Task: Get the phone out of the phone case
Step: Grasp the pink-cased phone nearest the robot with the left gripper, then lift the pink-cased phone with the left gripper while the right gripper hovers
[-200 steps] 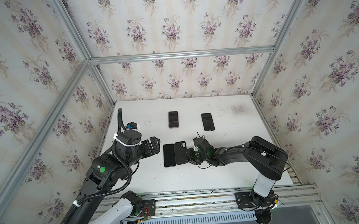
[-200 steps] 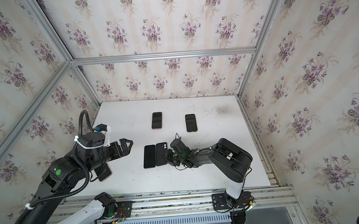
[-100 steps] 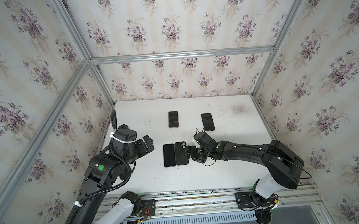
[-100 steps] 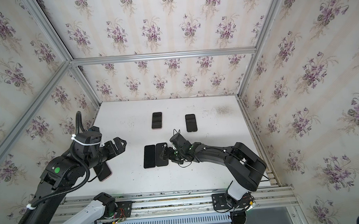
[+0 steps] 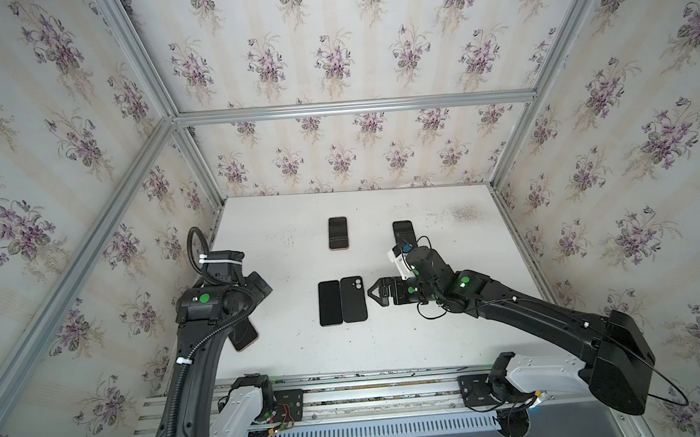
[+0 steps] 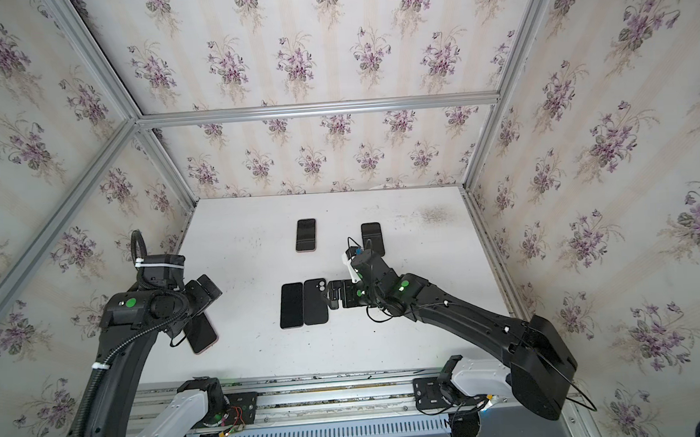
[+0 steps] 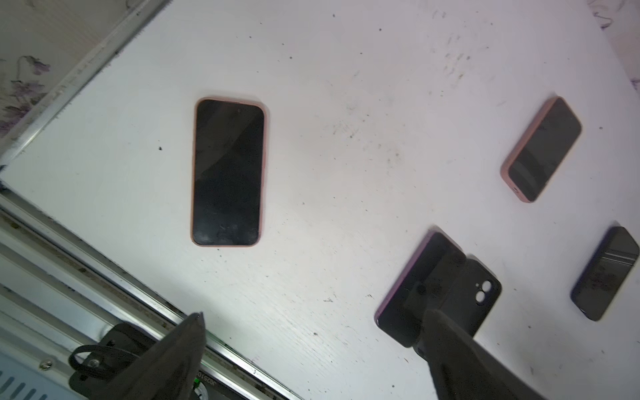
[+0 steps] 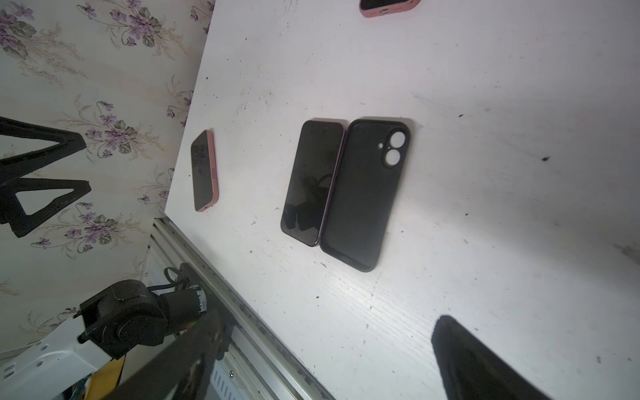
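Two parts separated: bare phone [image 5: 330, 303] touching empty case [image 5: 353, 299], flat on tabletop [image 5: 430, 339] | case just ahead of right gripper [image 5: 372, 294], phone beyond | right gripper open, empty | left gripper [image 5: 260, 284] open, empty | step: removal looks done | next: back away without nudging either
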You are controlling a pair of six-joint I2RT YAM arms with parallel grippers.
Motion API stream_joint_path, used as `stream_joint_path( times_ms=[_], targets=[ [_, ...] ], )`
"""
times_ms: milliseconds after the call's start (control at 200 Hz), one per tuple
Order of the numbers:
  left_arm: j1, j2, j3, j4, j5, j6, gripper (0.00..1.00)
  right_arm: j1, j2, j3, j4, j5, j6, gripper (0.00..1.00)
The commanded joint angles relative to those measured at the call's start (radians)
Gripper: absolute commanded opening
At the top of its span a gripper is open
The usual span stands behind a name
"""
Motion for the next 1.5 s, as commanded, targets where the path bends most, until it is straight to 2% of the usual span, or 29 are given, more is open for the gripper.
stream_joint_path(
  times_ms=[0,210,470,894,1294,1494],
  targets=[
    [0.088,0.06,-0.014,0.027,-0.028,0.086,1.0,-0.048,-0.019,0.009,-0.019,-0.034,-0.028,1.0],
    [0.278,0.226,-0.033,0.096,0.087,0.198,1.0,-0.114,0.003,0.05,-0.001,-0.098,-0.039,1.0],
    [0.363,0.408,-0.052,0.165,0.092,0.276,1.0,-0.121,0.086,0.131,0.012,-0.134,-0.029,1.0],
    [0.399,0.593,-0.093,0.267,0.067,0.373,1.0,-0.121,0.16,0.191,0.043,-0.147,0.007,0.99],
    [0.414,0.691,-0.108,0.344,0.087,0.41,0.98,-0.121,0.201,0.211,0.06,-0.152,0.033,0.97],
    [0.422,0.718,-0.102,0.354,0.127,0.424,0.85,-0.121,0.216,0.218,0.075,-0.154,0.045,0.96]
  ],
)
